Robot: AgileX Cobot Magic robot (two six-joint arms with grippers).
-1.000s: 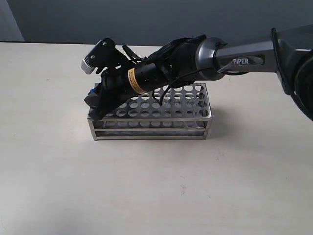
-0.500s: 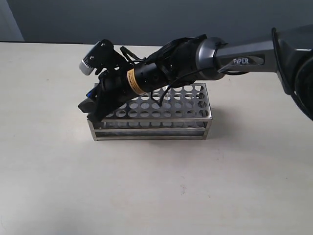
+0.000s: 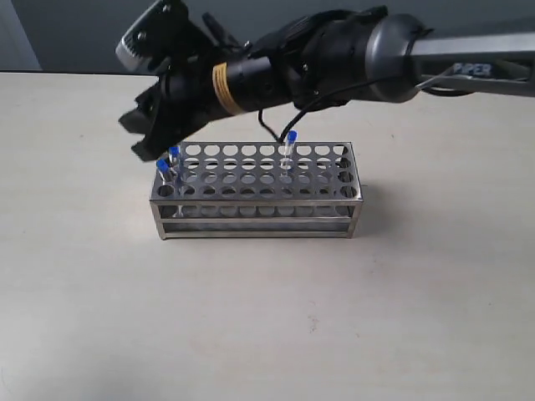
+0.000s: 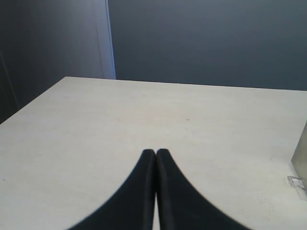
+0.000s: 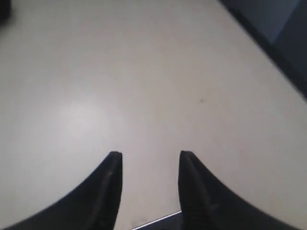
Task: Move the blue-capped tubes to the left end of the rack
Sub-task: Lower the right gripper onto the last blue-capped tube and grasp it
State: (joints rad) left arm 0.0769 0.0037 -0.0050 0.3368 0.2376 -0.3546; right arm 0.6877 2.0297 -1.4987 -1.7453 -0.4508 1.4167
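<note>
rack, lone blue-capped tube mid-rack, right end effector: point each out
rack [image 3: 255,220], exterior view, front side rail
lone blue-capped tube [image 3: 291,138], exterior view, its blue cap
right end effector [image 5: 150,155], right wrist view, midway between its open fingertips

blue-capped tubes [image 3: 175,153]: 3 (those that show) | rack [image 3: 259,201]: 1

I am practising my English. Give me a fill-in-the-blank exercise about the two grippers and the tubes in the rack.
1. The jaws of the right gripper stand ____, with nothing between them.
2. The left gripper is ____.
3. The lone tube near the middle of the rack has a ____ cap.
Missing words: open; shut; blue.
</note>
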